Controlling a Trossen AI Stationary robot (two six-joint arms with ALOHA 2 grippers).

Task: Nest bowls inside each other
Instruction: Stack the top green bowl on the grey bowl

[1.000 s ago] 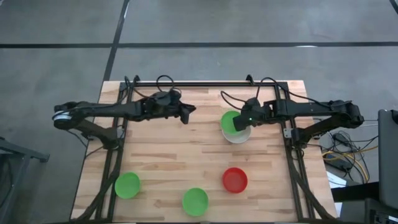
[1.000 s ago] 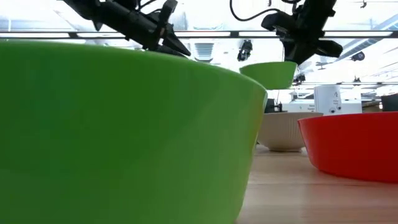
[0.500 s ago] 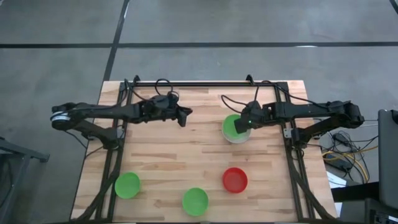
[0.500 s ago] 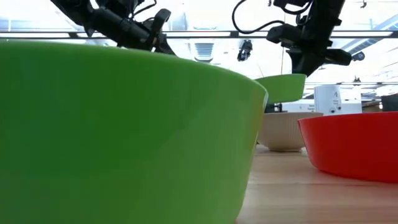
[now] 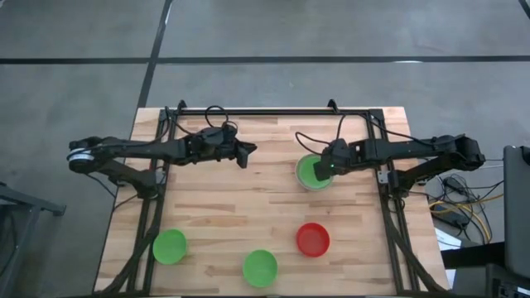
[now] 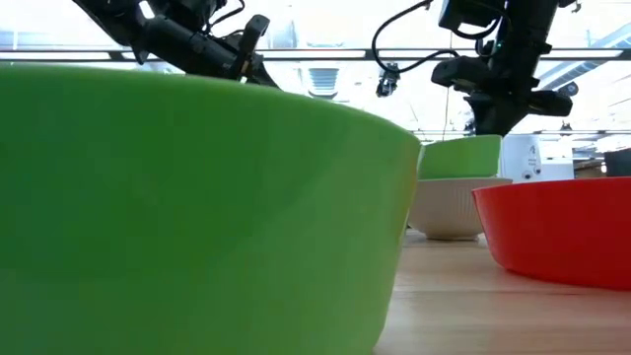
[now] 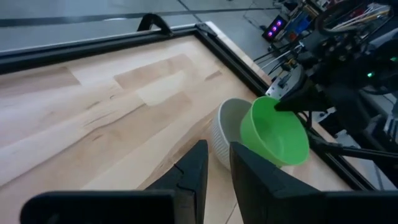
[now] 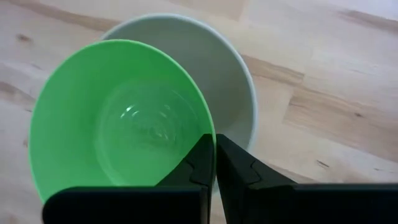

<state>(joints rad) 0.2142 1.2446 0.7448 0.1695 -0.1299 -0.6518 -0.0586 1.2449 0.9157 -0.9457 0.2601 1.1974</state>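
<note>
Nesting, first pair under way: right gripper (image 5: 325,169) pinched shut on rim of green bowl (image 5: 310,169), partly lowered into grey-white bowl (image 8: 233,81) right of tabletop's centre, toward the rear, unreleased. Remaining: red bowl (image 5: 313,238), two green bowls (image 5: 170,246) (image 5: 259,267) along front edge. Left gripper (image 5: 248,154) part-open, holding nothing, rear centre.

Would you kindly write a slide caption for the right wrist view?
Right hand pinches the rim of a green bowl, holding it over the grey-white bowl on the wooden table.
</note>
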